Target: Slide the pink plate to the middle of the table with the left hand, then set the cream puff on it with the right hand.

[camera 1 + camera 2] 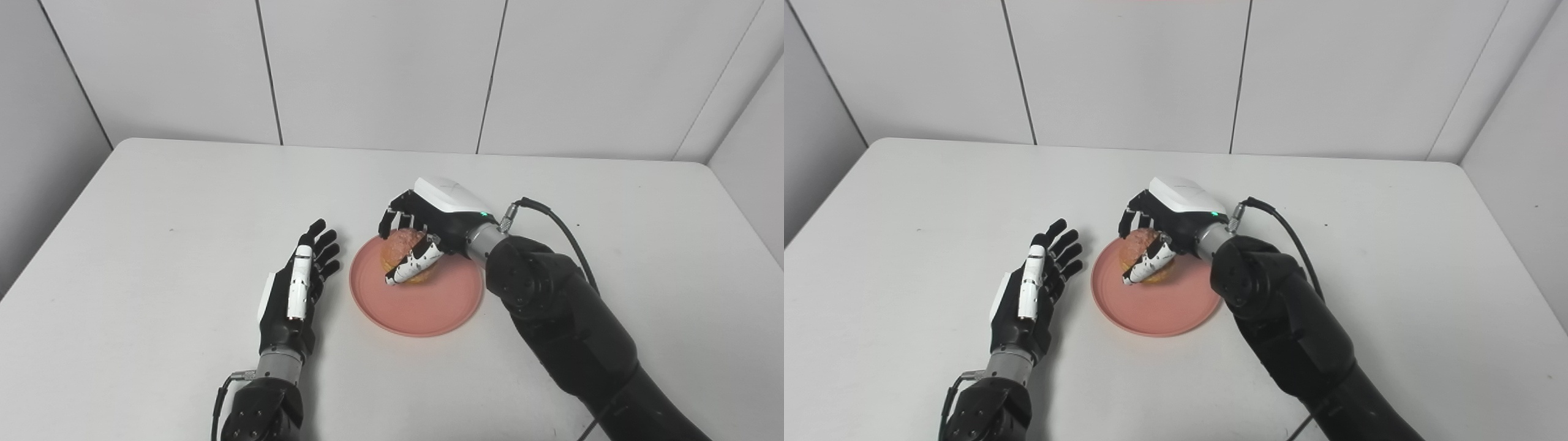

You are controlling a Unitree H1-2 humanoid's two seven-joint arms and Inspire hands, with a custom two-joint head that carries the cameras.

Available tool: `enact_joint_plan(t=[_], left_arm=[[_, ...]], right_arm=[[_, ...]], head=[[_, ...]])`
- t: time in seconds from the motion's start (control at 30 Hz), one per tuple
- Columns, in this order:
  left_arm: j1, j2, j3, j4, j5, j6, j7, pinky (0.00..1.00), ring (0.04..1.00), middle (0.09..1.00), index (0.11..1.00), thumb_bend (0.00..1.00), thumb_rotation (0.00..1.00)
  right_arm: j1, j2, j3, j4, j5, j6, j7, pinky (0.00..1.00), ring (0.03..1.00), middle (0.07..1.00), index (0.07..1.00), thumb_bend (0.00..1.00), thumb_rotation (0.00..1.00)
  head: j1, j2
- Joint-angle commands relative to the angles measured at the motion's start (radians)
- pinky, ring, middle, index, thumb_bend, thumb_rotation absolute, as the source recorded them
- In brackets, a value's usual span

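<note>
The right hand [429, 229] covers much of the cream puff [405, 248]: its fingers curl over the far side and the thumb crosses the near side, so only the browned top and a strip of the lower edge show, and whether the puff's base rests on the pink plate [422, 309] or hangs just above it cannot be told. The hand is wrapped around the puff, holding it over the far-left part of the plate. The right forearm [563, 331] overlaps the plate's right rim and runs off the bottom edge of both views, with a black cable [560, 223] looping from the wrist. The left hand [300, 285] is held just beside the plate's left rim, apart from it, its fingers spread and slightly curled, holding nothing, palm side turned toward the plate. White wall panels [380, 67] stand beyond both hands.
</note>
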Motion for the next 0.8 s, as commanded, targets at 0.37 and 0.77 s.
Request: enact_joint_plan(t=[0.37, 0.77], left_arm=[[-0.036, -0.014, 0.001, -0.012, 0.007, -0.059, 0.006, 0.88, 0.887, 0.890, 0.878, 0.45, 1.00], [-0.038, -0.006, -0.001, -0.005, 0.003, -0.058, -0.003, 0.89, 0.894, 0.897, 0.886, 0.46, 1.00]], right_arm=[[-0.004, 0.006, 0.042, 0.034, -0.031, -0.050, -0.048, 0.31, 0.397, 0.452, 0.508, 0.53, 0.00], [0.017, -0.002, 0.039, 0.034, -0.055, -0.050, -0.058, 0.31, 0.394, 0.440, 0.512, 0.53, 0.00]], head=[[0.009, 0.018], [0.007, 0.023]])
